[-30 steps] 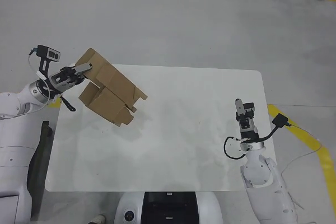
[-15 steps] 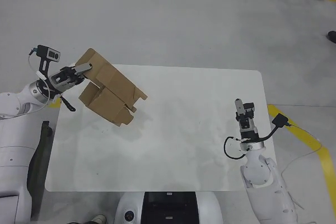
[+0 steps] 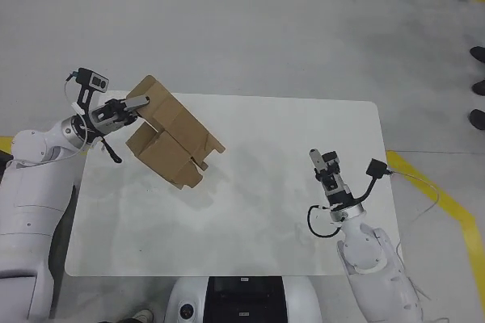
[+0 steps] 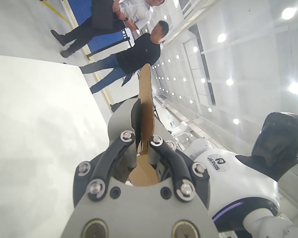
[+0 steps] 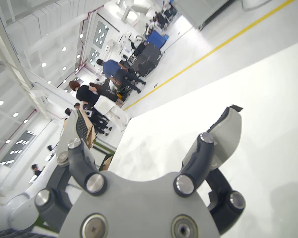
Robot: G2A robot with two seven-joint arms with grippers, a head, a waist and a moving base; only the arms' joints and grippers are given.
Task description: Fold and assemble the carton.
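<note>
Left gripper [image 3: 142,102] pinches my half-folded carton [image 3: 175,139] at the table [image 3: 267,234] corner; right gripper [image 3: 316,155] gapes, well apart.

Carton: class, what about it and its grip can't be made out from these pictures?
- Top view: the carton hides its own underside, so whether it rests on the table cannot be told.
- Left wrist view: the left claw covers all but one cardboard edge, so the folds are hidden.
- Top view: how deep the left claw grips the carton is too small to see.
</note>
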